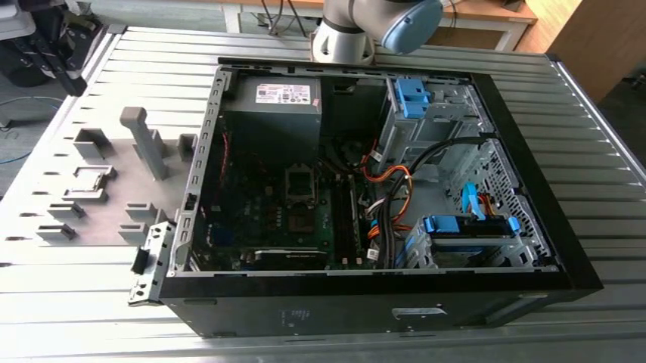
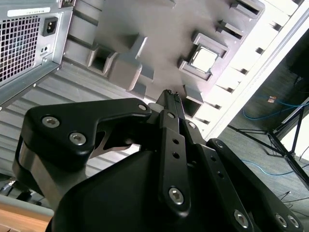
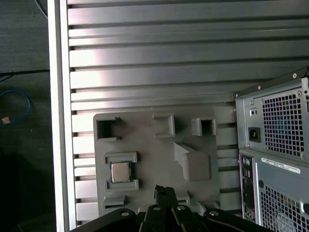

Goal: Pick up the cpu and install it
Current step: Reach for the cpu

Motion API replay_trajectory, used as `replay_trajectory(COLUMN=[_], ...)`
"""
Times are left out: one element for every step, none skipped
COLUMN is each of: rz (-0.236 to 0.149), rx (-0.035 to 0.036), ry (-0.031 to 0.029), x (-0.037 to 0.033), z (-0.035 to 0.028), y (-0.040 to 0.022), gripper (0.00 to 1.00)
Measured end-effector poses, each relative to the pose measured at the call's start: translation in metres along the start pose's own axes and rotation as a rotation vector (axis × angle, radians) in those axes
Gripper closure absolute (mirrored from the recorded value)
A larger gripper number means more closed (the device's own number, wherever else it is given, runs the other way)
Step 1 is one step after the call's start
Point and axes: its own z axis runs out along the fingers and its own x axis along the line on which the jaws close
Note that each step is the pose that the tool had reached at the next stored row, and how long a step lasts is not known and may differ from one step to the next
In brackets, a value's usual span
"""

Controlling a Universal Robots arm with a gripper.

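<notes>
Gripper (image 3: 164, 190) pinched closed, empty, above grey tray (image 3: 145, 150); cpu (image 3: 119, 172) sits in tray's pocket. Risk: if it drops w/o opening, tips could hit chip or pocket walls.

exterior view: high, angled down over open computer case (image 1: 333, 306) on desk (image 1: 162, 53) | first wrist view: straight down past claw (image 3: 164, 190) onto holder tray (image 3: 145, 142) | second wrist view: oblique, close behind claw | both wrist views share tray, case rear
</notes>
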Motion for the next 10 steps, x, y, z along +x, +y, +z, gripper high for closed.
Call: replay_trajectory(rz=[0.000, 0.000, 0.000, 0.000, 0.000, 0.000, 0.000, 0.000, 0.000, 0.000], rx=[0.0000, 0.0001, 0.0001, 0.0001, 0.0001, 0.0001, 0.0002, 0.0002, 0.0002, 0.0002], ry=[0.0003, 0.0006, 0.0008, 0.0008, 0.0010, 0.0012, 0.0013, 0.0014, 0.0015, 0.0017], x=[0.0012, 0.0025, 0.0040, 0.0055, 0.0070, 0.0083, 0.0097, 0.0111, 0.0125, 0.0138], z=[0.0009, 0.0018, 0.0028, 0.0037, 0.0045, 0.0053, 0.0062, 0.0071, 0.0082, 0.0091], y=[-0.0001, -0.0003, -0.0004, -0.0006, -0.0007, -0.0009, -0.0010, -0.0011, -0.0013, -0.0014], gripper=[0.89, 0.89, 0.89, 0.89, 0.89, 0.89, 0.89, 0.89, 0.89, 0.89])
